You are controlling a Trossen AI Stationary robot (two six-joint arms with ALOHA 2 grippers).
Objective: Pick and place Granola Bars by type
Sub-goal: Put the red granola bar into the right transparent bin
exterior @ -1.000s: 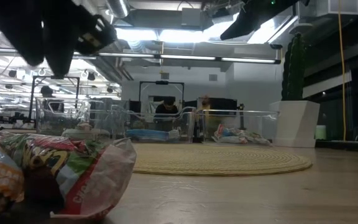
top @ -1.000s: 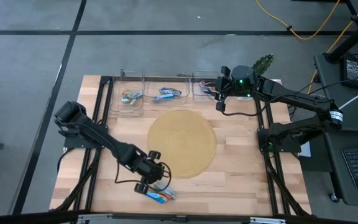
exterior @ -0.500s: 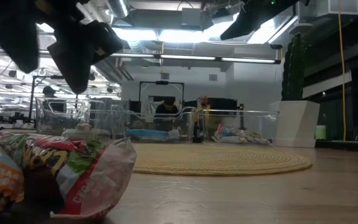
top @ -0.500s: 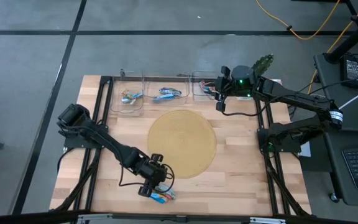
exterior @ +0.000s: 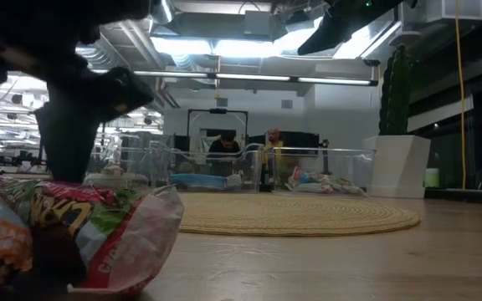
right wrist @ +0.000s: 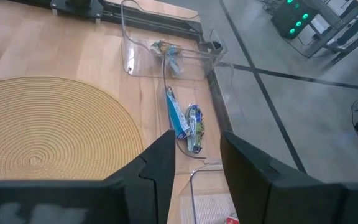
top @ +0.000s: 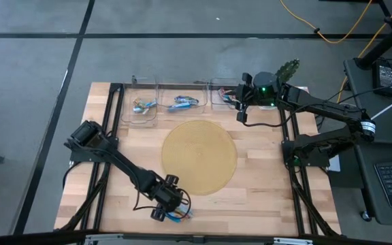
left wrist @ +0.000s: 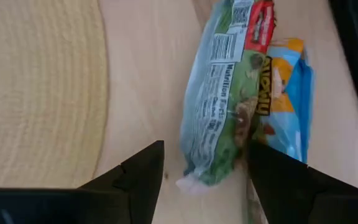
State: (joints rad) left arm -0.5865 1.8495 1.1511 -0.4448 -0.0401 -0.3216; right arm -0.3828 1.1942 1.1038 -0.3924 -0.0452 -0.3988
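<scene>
Left gripper (top: 168, 207) sits low at the near edge of the table, fingers spread wide around a green-wrapped granola bar (left wrist: 219, 106), with a blue one (left wrist: 286, 99) touching it. Past them is the round woven mat (top: 199, 157). The other bars lie in the clear bins (top: 143, 107) at the far edge, where the right gripper (top: 241, 105) hovers, fingers parted, holding nothing.

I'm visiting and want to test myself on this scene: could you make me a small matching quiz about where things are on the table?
Things:
1. left gripper
2. right gripper
3. mat
4. green bar

Places:
A. table's middle
B. between open fingers, beside a blue bar
C. over the bins at the far edge
D. low over the bars at the near edge

Pairs: 1-D, 2-C, 3-A, 4-B
</scene>
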